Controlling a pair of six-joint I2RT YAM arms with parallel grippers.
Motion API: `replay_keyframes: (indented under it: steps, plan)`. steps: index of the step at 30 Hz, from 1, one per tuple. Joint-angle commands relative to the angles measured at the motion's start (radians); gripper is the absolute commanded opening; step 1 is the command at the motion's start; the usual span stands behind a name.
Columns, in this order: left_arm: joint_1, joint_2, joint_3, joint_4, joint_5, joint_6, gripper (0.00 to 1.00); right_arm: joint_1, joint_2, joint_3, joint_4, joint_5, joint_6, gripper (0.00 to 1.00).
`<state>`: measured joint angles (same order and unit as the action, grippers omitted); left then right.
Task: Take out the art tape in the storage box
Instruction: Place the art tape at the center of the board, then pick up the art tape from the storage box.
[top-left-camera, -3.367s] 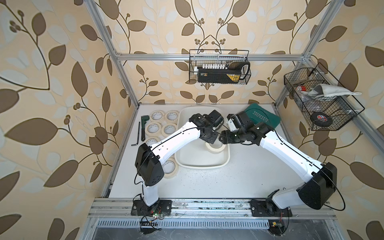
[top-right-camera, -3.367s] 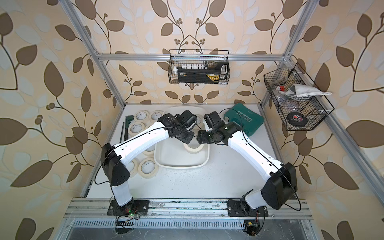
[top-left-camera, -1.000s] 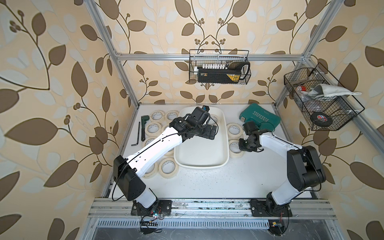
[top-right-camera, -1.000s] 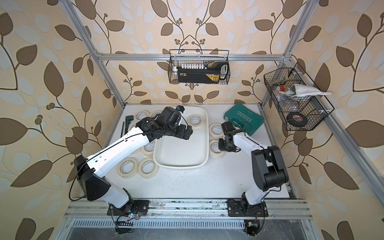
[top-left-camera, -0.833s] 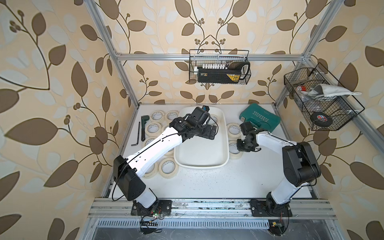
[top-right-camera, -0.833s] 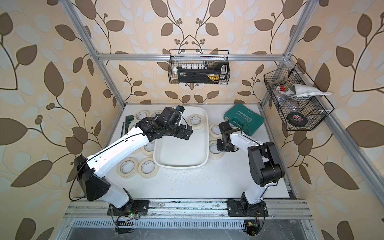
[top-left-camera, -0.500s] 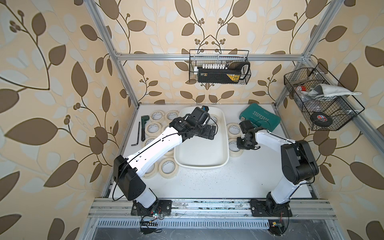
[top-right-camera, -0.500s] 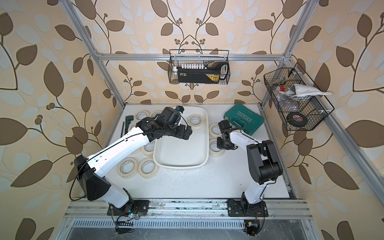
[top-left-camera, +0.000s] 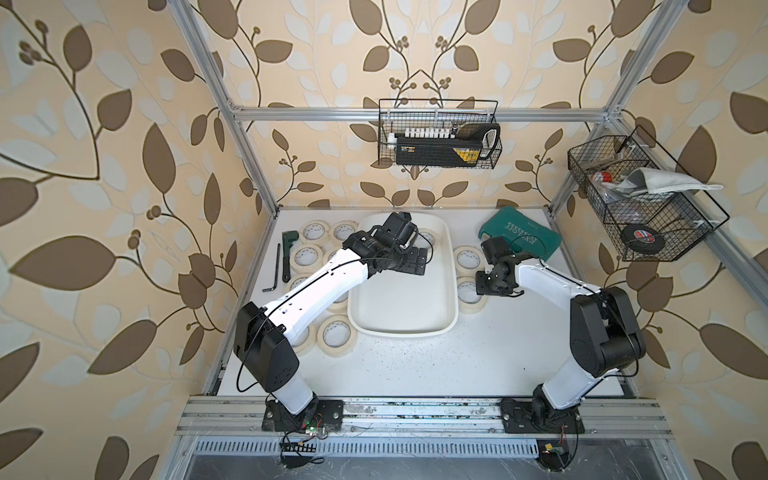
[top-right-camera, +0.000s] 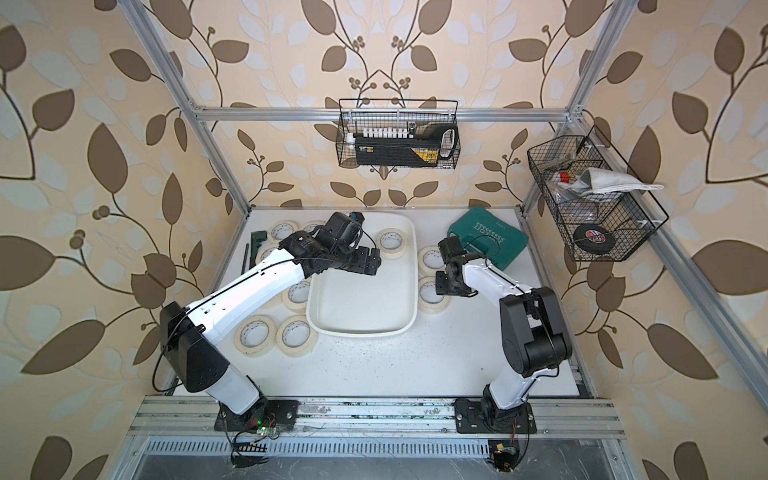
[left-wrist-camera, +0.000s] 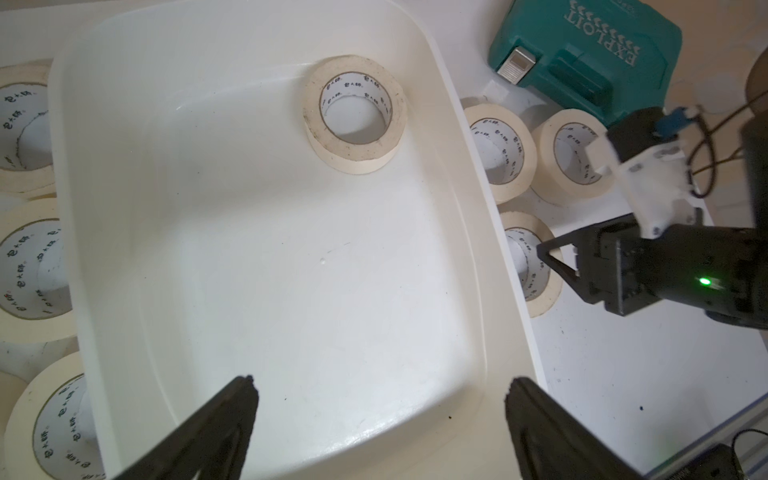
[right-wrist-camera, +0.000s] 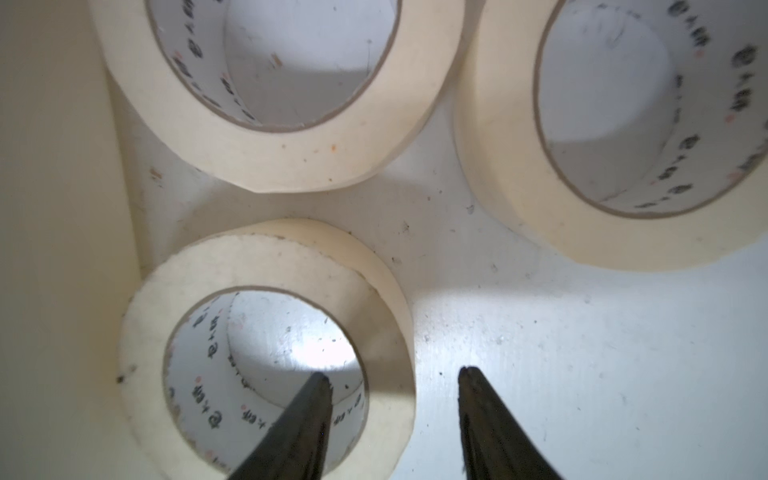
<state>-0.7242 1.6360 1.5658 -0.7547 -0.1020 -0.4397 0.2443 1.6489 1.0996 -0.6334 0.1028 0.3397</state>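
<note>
The right arm has swung out of the storage box (top-left-camera: 405, 303) since three seconds ago, and its jaws have just come apart. The right gripper (right-wrist-camera: 392, 376) now straddles the wall of the art tape roll (right-wrist-camera: 266, 257) it set down, one finger in the core, one outside over the table (top-left-camera: 457, 365). It is partly spread and grips nothing. That roll lies flat at the box's 3 o'clock, tight beside its wall, with two more rolls (right-wrist-camera: 270, 162) just beyond, so three on that side.

Nearest the bases, a front pair (top-right-camera: 239, 338) sits side by side at the box's 7 o'clock. Up the 9 o'clock side at least four side rolls (top-left-camera: 295, 259) show, and the left arm hides the rest. Over the box hangs the left gripper (left-wrist-camera: 380, 390), jaws spread wide and empty. Inside, the last roll (left-wrist-camera: 357, 160) lies flat in the 1 o'clock corner.

Farther back there's one teal case (top-left-camera: 523, 235) at 2 o'clock, then one wrench (top-left-camera: 286, 257) and one hex key (top-left-camera: 274, 274) at 10 o'clock. On the frame hang two wire baskets, the back basket (top-left-camera: 438, 137) at 12 and the side basket (top-left-camera: 640, 208) at 2.
</note>
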Motion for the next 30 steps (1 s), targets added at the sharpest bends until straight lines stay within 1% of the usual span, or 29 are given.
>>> replay_keyframes:
  steps: [1,8,14,15,20,24,28,30]
  plan:
    - [0.02,0.04,0.064,-0.002,-0.016,-0.041,0.97,0.006,-0.076,0.031,-0.055,-0.005,0.008,0.53]
    - [0.068,0.241,0.26,-0.086,-0.06,-0.095,0.96,0.031,-0.187,0.034,-0.103,-0.064,0.023,0.56]
    - [0.09,0.469,0.476,-0.161,-0.094,-0.102,0.95,0.041,-0.238,0.029,-0.122,-0.095,0.035,0.57]
    - [0.094,0.51,0.541,-0.177,-0.102,-0.101,0.94,0.043,-0.241,0.03,-0.123,-0.099,0.035,0.57]
    - [0.115,0.668,0.705,-0.213,-0.066,-0.114,0.94,0.048,-0.25,0.035,-0.137,-0.103,0.037,0.57]
    - [0.133,0.751,0.767,-0.189,-0.074,-0.121,0.93,0.051,-0.256,0.033,-0.137,-0.108,0.041,0.57]
    - [0.152,0.804,0.789,-0.11,-0.032,-0.112,0.91,0.054,-0.256,0.031,-0.134,-0.114,0.043,0.57]
    - [0.158,0.849,0.836,-0.102,-0.024,-0.102,0.9,0.056,-0.255,0.032,-0.134,-0.115,0.046,0.57]
